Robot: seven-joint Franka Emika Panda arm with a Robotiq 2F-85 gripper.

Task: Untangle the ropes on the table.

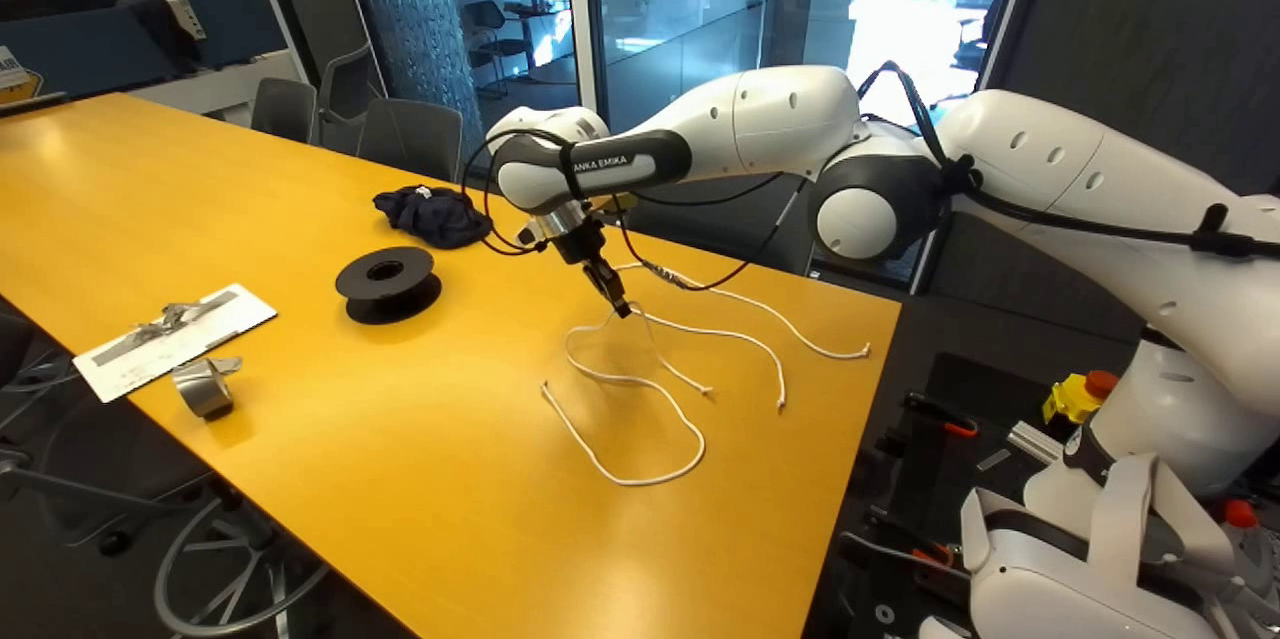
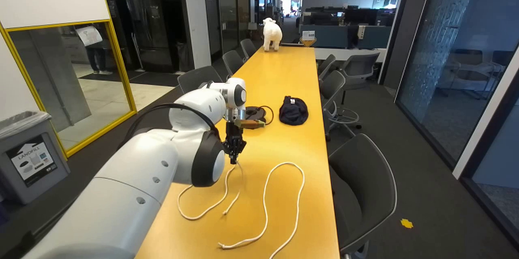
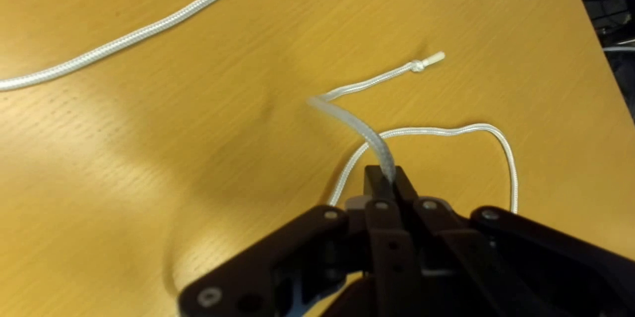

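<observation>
Two white ropes are on the glossy yellow table [image 1: 450, 529]. My gripper [image 3: 390, 177] is shut on one rope [image 3: 347, 117], holding it well above the tabletop. From the fingertips a short length drops to a knotted end [image 3: 419, 65]. The rest of that rope curves over the table in a wide bend [image 1: 645, 483], crossing under the raised length in the wrist view. In an exterior view the other rope [image 2: 287, 163] lies apart as a long U beside the gripper [image 2: 233, 161]. Its bend is partly hidden behind the gripper [image 1: 622, 311] in an exterior view.
A black spool [image 1: 388, 287] and a dark cloth item [image 1: 435, 216] stand beyond the gripper. A silver tape roll [image 1: 203, 389] and a white board [image 1: 150, 359] lie near the long edge. Chairs [image 2: 361, 194] line the table. Black cables hang from the arm.
</observation>
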